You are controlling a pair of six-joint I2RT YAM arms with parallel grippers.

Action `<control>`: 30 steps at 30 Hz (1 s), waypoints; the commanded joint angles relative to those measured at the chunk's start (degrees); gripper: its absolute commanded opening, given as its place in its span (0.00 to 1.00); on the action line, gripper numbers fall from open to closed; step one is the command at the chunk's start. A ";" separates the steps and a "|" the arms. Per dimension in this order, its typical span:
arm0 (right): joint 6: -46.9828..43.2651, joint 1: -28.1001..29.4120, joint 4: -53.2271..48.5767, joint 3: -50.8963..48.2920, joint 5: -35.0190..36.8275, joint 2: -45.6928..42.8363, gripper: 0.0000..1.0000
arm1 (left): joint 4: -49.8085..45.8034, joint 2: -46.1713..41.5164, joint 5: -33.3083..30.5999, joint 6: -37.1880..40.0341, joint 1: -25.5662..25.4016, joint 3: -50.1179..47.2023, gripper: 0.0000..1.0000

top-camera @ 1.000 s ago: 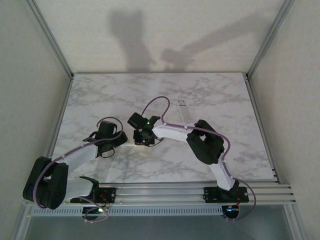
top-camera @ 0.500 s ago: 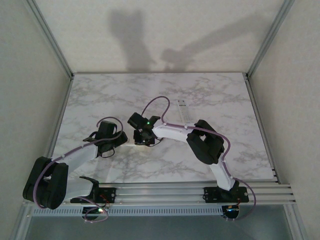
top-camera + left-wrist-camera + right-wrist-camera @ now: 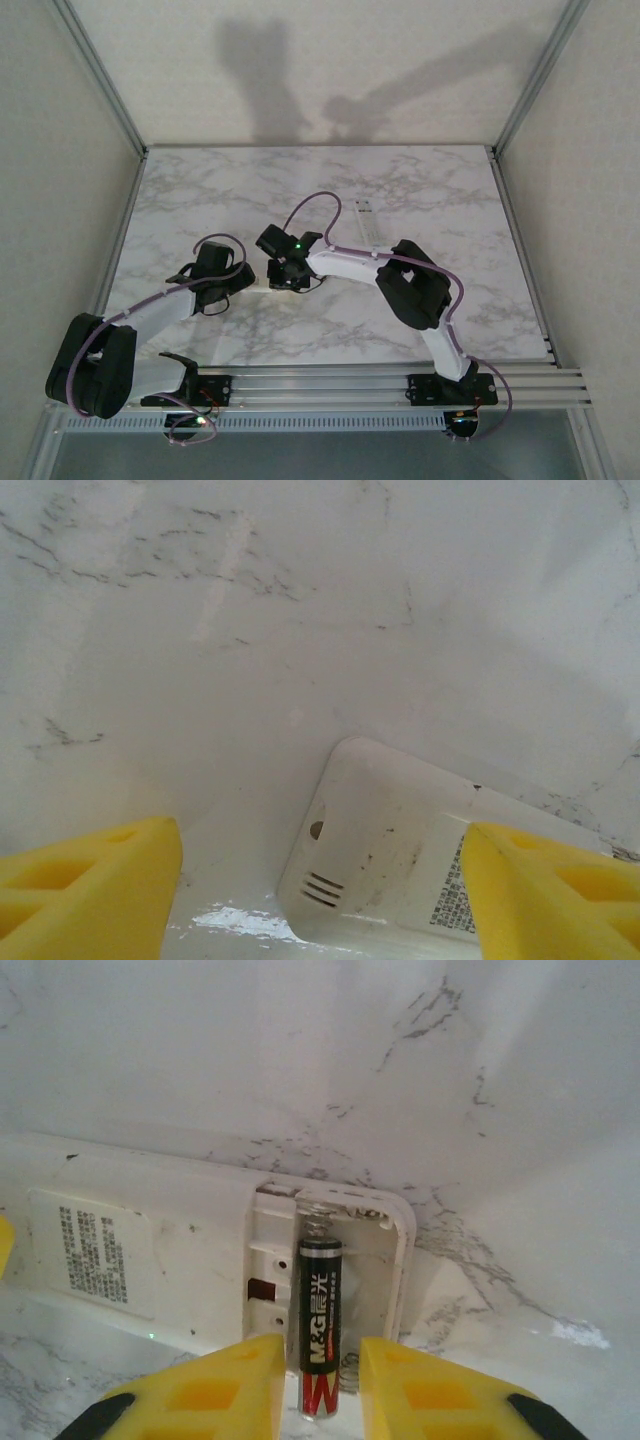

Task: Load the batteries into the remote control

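Barely moved vs prior frame: right arm (image 3: 410, 290) elbow shifted slightly. White walls (image 3: 420, 60), marble-look table (image 3: 400, 190). Remote control (image 3: 150, 1230) back-up, bay open; label (image 3: 92, 1255) illegible. Right gripper (image 3: 322, 1360) straddles battery (image 3: 320, 1300), marked "M&G", in bay. Left gripper (image 3: 320, 832) spread astride remote's end.

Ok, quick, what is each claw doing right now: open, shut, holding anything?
Left gripper: open, straddling the end of the remote, gripping nothing.
Right gripper: partly open around an ungripped battery, its far end in the remote's open compartment.
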 commanded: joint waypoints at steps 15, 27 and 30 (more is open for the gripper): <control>0.39 -0.02 -0.17 -0.92 0.75 0.25 0.17 | 0.30 0.01 -1.50 0.54 0.50 0.01 0.74; 0.62 -0.06 -0.29 0.53 0.35 3.44 0.14 | 0.14 0.06 -1.58 0.63 0.49 0.17 0.74; 0.89 -0.02 0.01 0.83 0.39 4.29 0.12 | 0.29 0.08 -1.45 0.54 0.48 0.29 0.73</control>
